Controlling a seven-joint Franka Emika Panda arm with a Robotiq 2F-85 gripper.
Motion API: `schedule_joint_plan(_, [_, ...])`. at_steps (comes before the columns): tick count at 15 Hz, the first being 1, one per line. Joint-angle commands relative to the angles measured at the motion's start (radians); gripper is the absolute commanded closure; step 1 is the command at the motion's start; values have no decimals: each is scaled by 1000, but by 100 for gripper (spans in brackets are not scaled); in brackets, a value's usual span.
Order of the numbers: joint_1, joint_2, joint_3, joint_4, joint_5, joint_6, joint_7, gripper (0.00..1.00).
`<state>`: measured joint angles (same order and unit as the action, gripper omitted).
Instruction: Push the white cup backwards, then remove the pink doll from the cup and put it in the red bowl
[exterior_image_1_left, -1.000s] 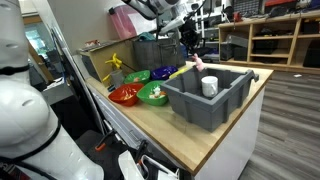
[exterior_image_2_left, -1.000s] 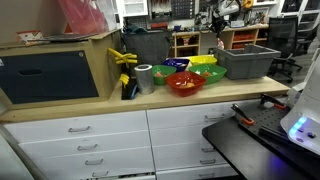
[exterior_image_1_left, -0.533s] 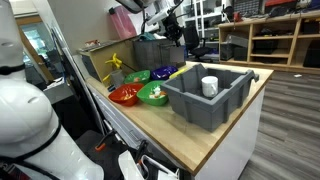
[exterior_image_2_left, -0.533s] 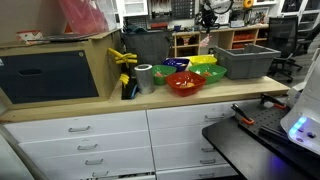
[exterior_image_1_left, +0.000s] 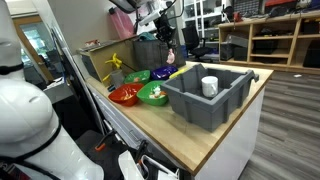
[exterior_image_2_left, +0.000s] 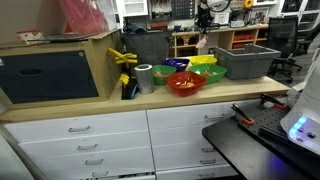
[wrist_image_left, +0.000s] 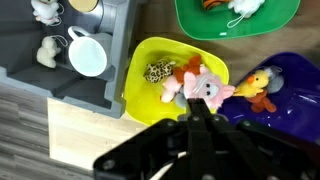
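Observation:
My gripper (wrist_image_left: 193, 106) is shut on the pink doll (wrist_image_left: 205, 87) and holds it in the air over the yellow bowl (wrist_image_left: 146, 50) and the blue bowl (wrist_image_left: 290, 85). In both exterior views the gripper (exterior_image_1_left: 170, 44) (exterior_image_2_left: 203, 30) hangs above the bowls with the doll (exterior_image_1_left: 171, 56) (exterior_image_2_left: 201, 43) below it. The white cup (wrist_image_left: 88, 55) (exterior_image_1_left: 209, 86) stands upright and empty in the grey bin (exterior_image_1_left: 200, 108). The red bowl (exterior_image_1_left: 124, 96) (exterior_image_2_left: 184, 84) sits at the near end of the bowl cluster, out of the wrist view.
Green bowls (exterior_image_1_left: 153, 94) (exterior_image_1_left: 137, 76) (wrist_image_left: 205, 28) hold small toys. The yellow bowl holds a spotted toy (wrist_image_left: 160, 72), the blue bowl a duck (wrist_image_left: 258, 88). The grey bin (exterior_image_2_left: 245, 60) also holds small figures (wrist_image_left: 45, 50). A yellow clamp (exterior_image_2_left: 124, 62) and a tape roll (exterior_image_2_left: 145, 76) stand nearby.
My gripper has carried the pink doll away from above the grey bin and over toward the bowls. The white cup stays in the bin.

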<state>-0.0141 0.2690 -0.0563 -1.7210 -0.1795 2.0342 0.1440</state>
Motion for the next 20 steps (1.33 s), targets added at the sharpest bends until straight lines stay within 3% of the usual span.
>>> schedule_joint_plan(1, [11,-33,15,-69,9,2,-18,100])
schedule_joint_plan(11, [55,-151,89,-256,59,-18,-47,100])
schedule_joint_plan(20, [80,-342,129,-328,149,-184,-182,100])
